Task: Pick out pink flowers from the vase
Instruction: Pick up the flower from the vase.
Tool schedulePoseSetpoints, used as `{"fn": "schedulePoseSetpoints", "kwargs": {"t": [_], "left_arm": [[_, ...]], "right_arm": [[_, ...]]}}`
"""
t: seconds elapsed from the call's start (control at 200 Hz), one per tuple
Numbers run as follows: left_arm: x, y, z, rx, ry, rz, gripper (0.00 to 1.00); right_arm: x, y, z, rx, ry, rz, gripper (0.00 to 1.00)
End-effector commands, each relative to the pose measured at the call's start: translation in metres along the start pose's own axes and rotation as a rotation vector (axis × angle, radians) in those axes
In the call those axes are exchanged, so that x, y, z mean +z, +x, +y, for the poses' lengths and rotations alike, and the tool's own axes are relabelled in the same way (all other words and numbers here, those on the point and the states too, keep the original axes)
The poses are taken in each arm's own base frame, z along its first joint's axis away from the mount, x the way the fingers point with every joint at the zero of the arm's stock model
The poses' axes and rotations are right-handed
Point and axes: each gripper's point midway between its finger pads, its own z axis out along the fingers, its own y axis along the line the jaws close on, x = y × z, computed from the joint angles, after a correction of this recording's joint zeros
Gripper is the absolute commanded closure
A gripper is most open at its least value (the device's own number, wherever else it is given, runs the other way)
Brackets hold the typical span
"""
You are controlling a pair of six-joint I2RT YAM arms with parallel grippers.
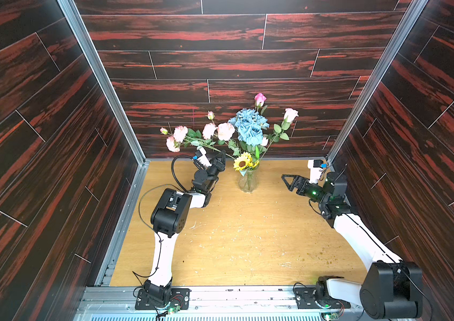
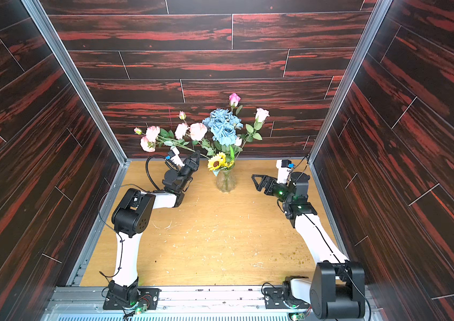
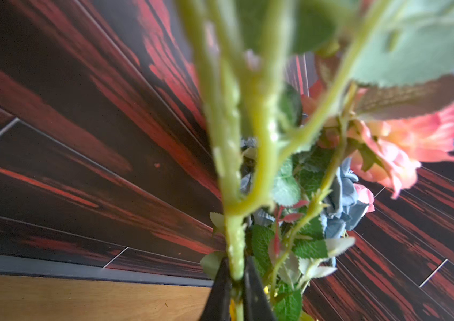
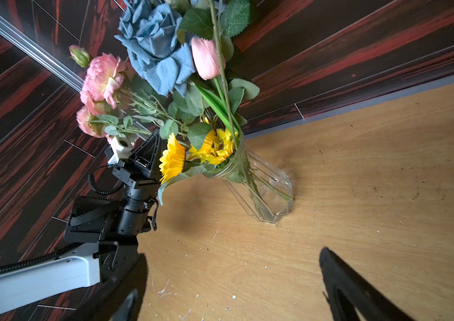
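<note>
Blooms of the pink flowers (image 1: 226, 131) lean out of the glass vase (image 1: 248, 182) toward the left claw (image 1: 223, 153). That claw is pinched tight on their green stem (image 3: 235, 250), just beside the sunflowers (image 1: 242, 162). The right claw (image 1: 286, 183) has its jaws far apart, near the vase's other side, not touching it.

The flowers (image 1: 226, 131) are pink, roses (image 1: 249, 127) blue, sunflowers (image 1: 242, 162) yellow

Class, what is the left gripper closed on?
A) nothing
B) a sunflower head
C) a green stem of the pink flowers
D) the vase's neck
C: the left wrist view shows the left gripper pinching a green stem of the pink flowers.
</note>
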Motion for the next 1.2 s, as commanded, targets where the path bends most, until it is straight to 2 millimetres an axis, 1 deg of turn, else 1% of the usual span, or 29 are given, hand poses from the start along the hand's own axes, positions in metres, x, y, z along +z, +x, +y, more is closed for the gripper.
{"fn": "schedulePoseSetpoints", "kwargs": {"t": [0.0,0.115,0.291,0.426,0.541,0.671,0.877,1.017,1.062,1.087,1.097,1.107,1.197], "left_arm": [[0.002,-0.023,-0.045,0.052,0.09,-0.036,0.94],[0.002,-0.024,-0.047,0.084,0.073,-0.022,1.0],[0.004,-0.022,-0.046,0.15,0.021,0.028,1.0],[0.001,-0.022,-0.042,0.208,-0.037,0.053,1.0],[-0.004,-0.025,-0.045,0.252,-0.054,0.06,1.0],[-0.005,-0.032,-0.058,0.316,-0.057,0.069,1.0],[-0.006,-0.051,-0.082,0.407,-0.064,0.066,1.0],[-0.006,-0.06,-0.099,0.474,-0.084,0.105,1.0],[-0.007,-0.063,-0.101,0.493,-0.104,0.122,1.0],[-0.007,-0.061,-0.097,0.503,-0.122,0.14,1.0],[-0.008,-0.068,-0.106,0.512,-0.116,0.13,1.0],[-0.009,-0.07,-0.11,0.517,-0.115,0.128,1.0],[-0.017,-0.081,-0.119,0.559,-0.158,0.14,1.0]], "right_arm": [[-0.005,0.005,0.001,-0.012,0.011,0.008,0.02],[-0.008,0.005,0.002,-0.017,0.017,0.004,0.02],[-0.014,0.007,0.003,-0.026,0.03,0.003,0.02],[-0.018,0.009,0.003,-0.033,0.039,0.0,0.02],[-0.021,0.01,0.004,-0.039,0.044,-0.003,0.02],[-0.024,0.01,0.005,-0.041,0.044,-0.006,0.02],[-0.027,0.01,0.008,-0.044,0.041,-0.011,0.02],[-0.03,0.012,0.008,-0.043,0.05,-0.009,0.02],[-0.032,0.012,0.008,-0.044,0.052,-0.012,0.02],[-0.033,0.012,0.009,-0.045,0.051,-0.014,0.02],[-0.033,0.012,0.009,-0.046,0.049,-0.015,0.02],[-0.033,0.012,0.009,-0.045,0.049,-0.015,0.02],[-0.036,0.011,0.014,-0.046,0.036,-0.022,0.02]]}}
